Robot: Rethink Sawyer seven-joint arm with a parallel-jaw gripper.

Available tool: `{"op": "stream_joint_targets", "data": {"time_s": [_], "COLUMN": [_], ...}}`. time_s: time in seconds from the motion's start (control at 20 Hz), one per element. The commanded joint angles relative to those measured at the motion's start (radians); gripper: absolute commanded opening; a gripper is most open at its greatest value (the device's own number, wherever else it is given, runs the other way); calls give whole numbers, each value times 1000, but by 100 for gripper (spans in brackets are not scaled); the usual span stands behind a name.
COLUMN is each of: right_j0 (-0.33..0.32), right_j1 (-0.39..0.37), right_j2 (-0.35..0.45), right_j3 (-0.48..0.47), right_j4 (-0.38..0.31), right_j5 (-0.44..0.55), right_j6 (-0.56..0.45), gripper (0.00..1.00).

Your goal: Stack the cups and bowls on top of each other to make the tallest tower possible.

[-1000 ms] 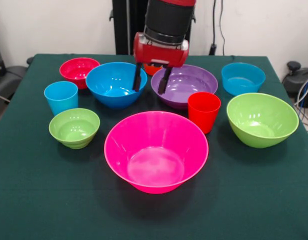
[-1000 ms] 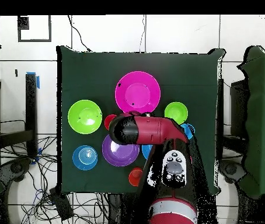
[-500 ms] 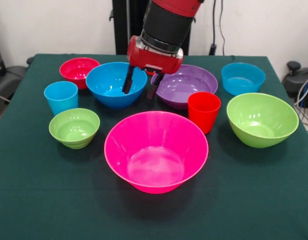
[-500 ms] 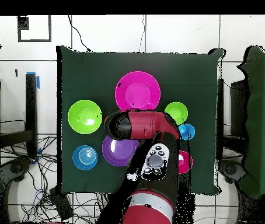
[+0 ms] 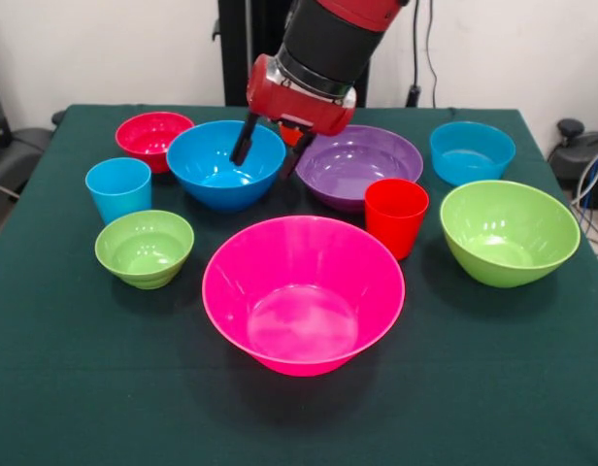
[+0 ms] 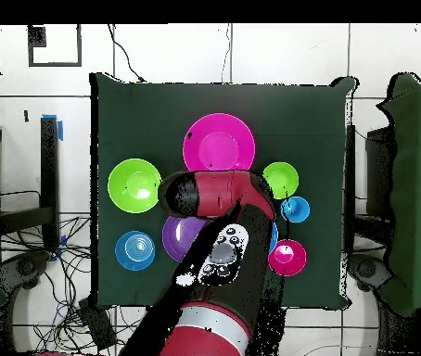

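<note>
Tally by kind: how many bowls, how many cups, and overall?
Bowls: 7: pink bowl, purple bowl, large blue bowl, small blue bowl, large lime bowl, small lime bowl, crimson bowl
Cups: 3: light blue cup, red cup, orange cup part-hidden behind the gripper
Total: 10

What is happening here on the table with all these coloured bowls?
A red and black robot arm reaches down over a green table. Its gripper is open and empty, straddling the right rim of the big blue bowl, beside the purple bowl. Nothing is stacked yet: the pink bowl, two green bowls, the small blue bowl, the crimson bowl, the red cup and the light blue cup all stand apart.
</note>
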Motion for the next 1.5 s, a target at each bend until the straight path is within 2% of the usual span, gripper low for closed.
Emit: {"op": "stream_joint_targets", "data": {"time_s": [0.05,0.3,0.85,1.1,1.5], "right_j0": [12,-23,-33,-20,-32], "right_j1": [71,66,70,79,55], "right_j2": [22,83,104,81,94], "right_j3": [-77,-31,32,16,46], "right_j4": [65,114,171,174,202], "right_j5": [157,99,25,66,60], "right_j6": [224,245,309,296,278], "gripper": [100,100,100,100,100]}}
